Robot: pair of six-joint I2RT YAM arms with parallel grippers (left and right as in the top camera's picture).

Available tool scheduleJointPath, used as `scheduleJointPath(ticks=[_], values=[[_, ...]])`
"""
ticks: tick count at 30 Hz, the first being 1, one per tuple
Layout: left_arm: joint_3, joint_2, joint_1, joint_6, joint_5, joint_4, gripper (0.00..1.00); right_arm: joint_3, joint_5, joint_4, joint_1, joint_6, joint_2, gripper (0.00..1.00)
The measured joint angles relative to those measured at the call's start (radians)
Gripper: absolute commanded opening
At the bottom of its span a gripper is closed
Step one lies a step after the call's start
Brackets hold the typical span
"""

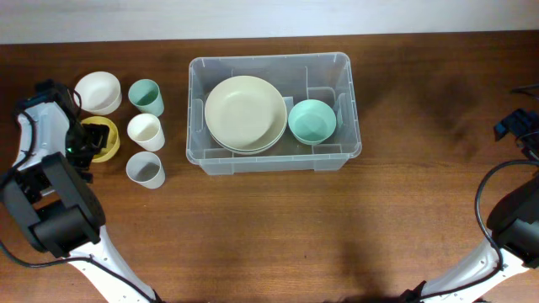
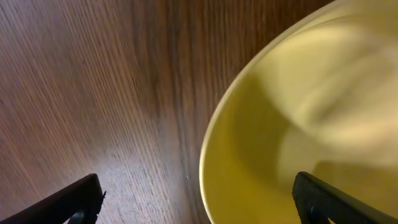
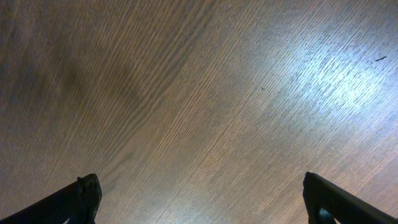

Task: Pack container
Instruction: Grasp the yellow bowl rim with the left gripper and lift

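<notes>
Yellow fills the right side of the left wrist view: a yellow bowl (image 2: 298, 124) lies under the left claw (image 2: 199, 202), whose jaws stand fully spread and hold nothing. One fingertip hangs over bare table (image 2: 93, 74) outside the bowl and the other over its hollow, so the rim runs between them. The right claw (image 3: 202, 199) is just as wide open and empty, with only wood grain beneath it.

The container (image 1: 269, 61) sits between the two claws, well apart from both. From the left claw it lies beyond three cups: a teal cup (image 1: 146, 96), a cream cup (image 1: 145, 131) and a grey cup (image 1: 145, 169). A white bowl (image 1: 98, 91) stands just beside that claw.

A pinch on that thin, glossy rim looks likely to slip or to tip the bowl as it rises. The cups stand near enough that a swing towards the bin could knock them. The bin already holds stacked cream plates (image 1: 245, 114) and a teal bowl (image 1: 312, 120), so the yellow bowl may catch on a wall or rib if it is lowered off-centre.

Only the left wrist view shows the rim between the fingers, since from overhead the arm covers them. Only the overhead view shows the bin, its contents and the waiting cups, which neither wrist camera catches
</notes>
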Motion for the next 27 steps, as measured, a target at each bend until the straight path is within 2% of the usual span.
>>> scheduleJointPath(ticks=[6,7,12,16,21,24,27], values=[[0.000,0.000,0.000,-0.004,0.000,0.033,0.89,0.000,0.000,0.000,0.000,0.000,0.000,0.99],[0.000,0.000,0.000,-0.003,0.000,0.039,0.82,0.000,0.000,0.000,0.000,0.000,0.000,0.99],[0.000,0.000,0.000,-0.008,0.000,0.048,0.68,0.000,0.000,0.000,0.000,0.000,0.000,0.99],[0.000,0.000,0.000,-0.007,0.000,0.048,0.62,0.000,0.000,0.000,0.000,0.001,0.000,0.99],[0.000,0.000,0.000,-0.007,0.000,0.049,0.61,0.000,0.000,0.000,0.000,0.001,0.000,0.99],[0.000,0.000,0.000,-0.008,0.000,0.052,0.55,0.000,0.000,0.000,0.000,0.000,0.000,0.99],[0.000,0.000,0.000,-0.007,0.000,0.052,0.53,0.000,0.000,0.000,0.000,0.000,0.000,0.99]])
